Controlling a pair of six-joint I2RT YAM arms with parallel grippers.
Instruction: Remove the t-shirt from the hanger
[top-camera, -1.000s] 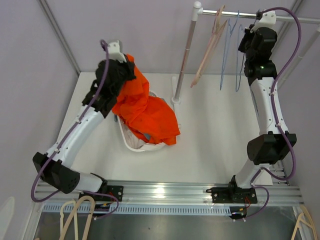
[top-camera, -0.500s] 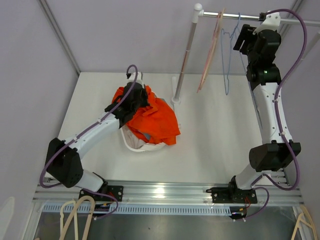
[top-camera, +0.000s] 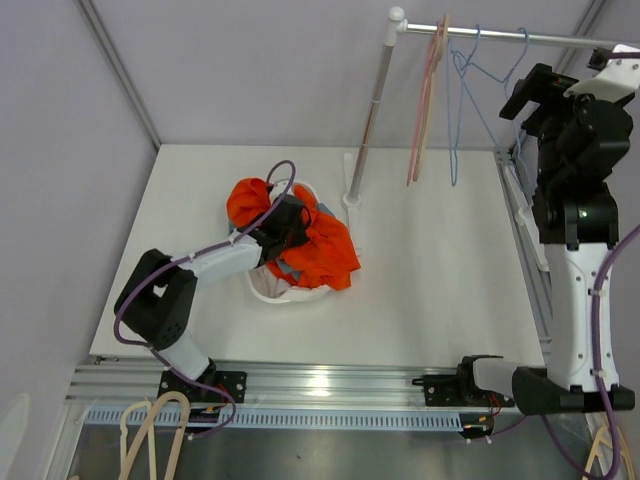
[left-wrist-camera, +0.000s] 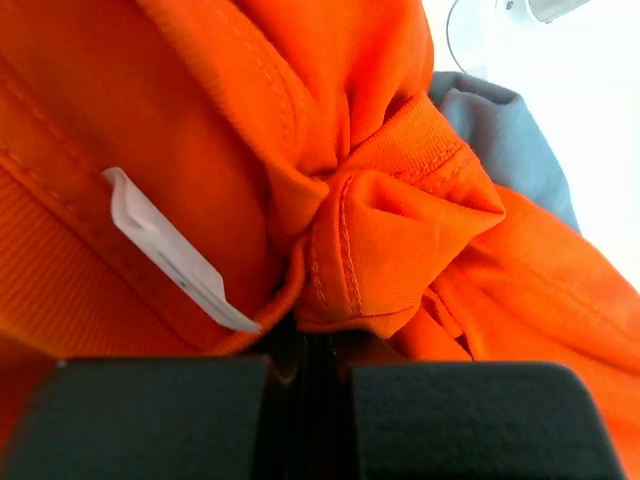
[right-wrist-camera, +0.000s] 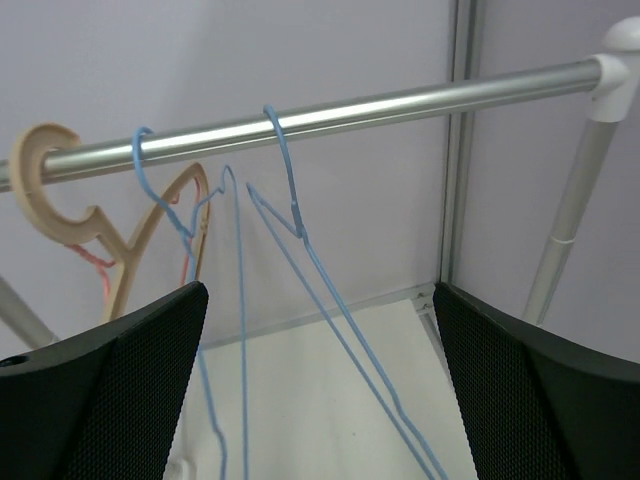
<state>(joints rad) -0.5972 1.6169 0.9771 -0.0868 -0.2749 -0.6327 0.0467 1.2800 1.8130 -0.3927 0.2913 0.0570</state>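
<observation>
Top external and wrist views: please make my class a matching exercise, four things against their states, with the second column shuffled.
Column one:
1. orange t-shirt
2. blue wire hangers
3. white basket
4. right gripper

Column two:
A. fingers wide apart
B. hooked bare on the metal rail
C. pinched by the left gripper
D. on the table, under the t-shirt

Pairs: 1-C, 2-B, 3-D, 4-A
</observation>
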